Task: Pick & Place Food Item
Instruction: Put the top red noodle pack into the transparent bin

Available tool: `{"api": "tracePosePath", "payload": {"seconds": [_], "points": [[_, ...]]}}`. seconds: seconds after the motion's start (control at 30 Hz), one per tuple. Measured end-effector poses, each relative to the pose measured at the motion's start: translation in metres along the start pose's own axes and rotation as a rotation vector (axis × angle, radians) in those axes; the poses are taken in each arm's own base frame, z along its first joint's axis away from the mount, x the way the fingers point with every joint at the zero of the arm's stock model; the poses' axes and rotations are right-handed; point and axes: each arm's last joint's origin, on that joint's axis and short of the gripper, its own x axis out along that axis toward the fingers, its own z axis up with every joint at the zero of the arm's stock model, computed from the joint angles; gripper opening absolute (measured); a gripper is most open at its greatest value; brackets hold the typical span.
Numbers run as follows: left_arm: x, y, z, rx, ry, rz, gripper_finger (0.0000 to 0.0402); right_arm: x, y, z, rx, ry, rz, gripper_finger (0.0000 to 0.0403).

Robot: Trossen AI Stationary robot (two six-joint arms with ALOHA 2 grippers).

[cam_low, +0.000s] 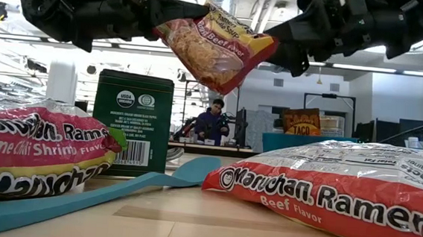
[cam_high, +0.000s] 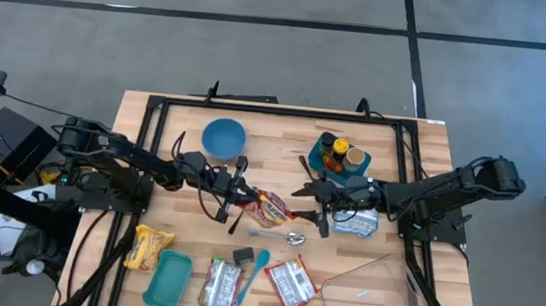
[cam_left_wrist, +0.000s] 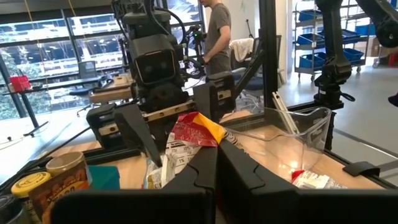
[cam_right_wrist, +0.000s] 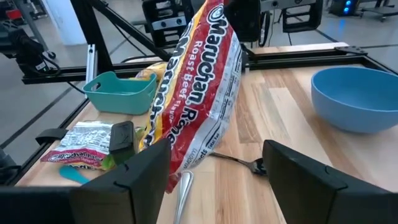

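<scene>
1 ramen pkt (cam_high: 273,209) airborne, left end effector (cam_high: 248,203) clamped, right end effector (cam_high: 310,206) spread

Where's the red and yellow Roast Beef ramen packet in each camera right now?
High view: red and yellow Roast Beef ramen packet at table centre, between both grippers.
Low view: hanging top centre.
Left wrist view: centre, crumpled.
Right wrist view: centre, large.
Shared landmark: round blue bowl.

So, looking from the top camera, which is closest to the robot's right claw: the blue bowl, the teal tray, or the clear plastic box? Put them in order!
From the right gripper, open near the table's middle:
1. Blue bowl, toward the far edge, on the left arm's side.
2. Clear plastic box, at the near edge on the right arm's side; only slightly farther than the bowl.
3. Teal tray, at the near left corner, clearly farthest.
</scene>
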Motion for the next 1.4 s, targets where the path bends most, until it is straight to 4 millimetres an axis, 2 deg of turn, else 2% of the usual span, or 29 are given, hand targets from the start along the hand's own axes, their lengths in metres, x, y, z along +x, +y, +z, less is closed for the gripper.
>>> {"api": "tracePosePath", "payload": {"seconds": [0.33, 0.6, 1.4], "points": [[0.0, 0.0, -0.001, -0.002, 0.007, 0.006, 0.0001, -0.01, 0.001, 0.012, 0.001, -0.041, 0.005, 0.0249], [0.0, 0.001, 0.002, 0.001, -0.016, 0.021, 0.0001, -0.007, 0.001, 0.004, 0.043, 0.009, 0.001, 0.0249], [0.0, 0.003, 0.005, 0.007, -0.04, 0.073, 0.0001, -0.007, 0.001, 0.003, 0.089, 0.019, -0.001, 0.0249]]}}
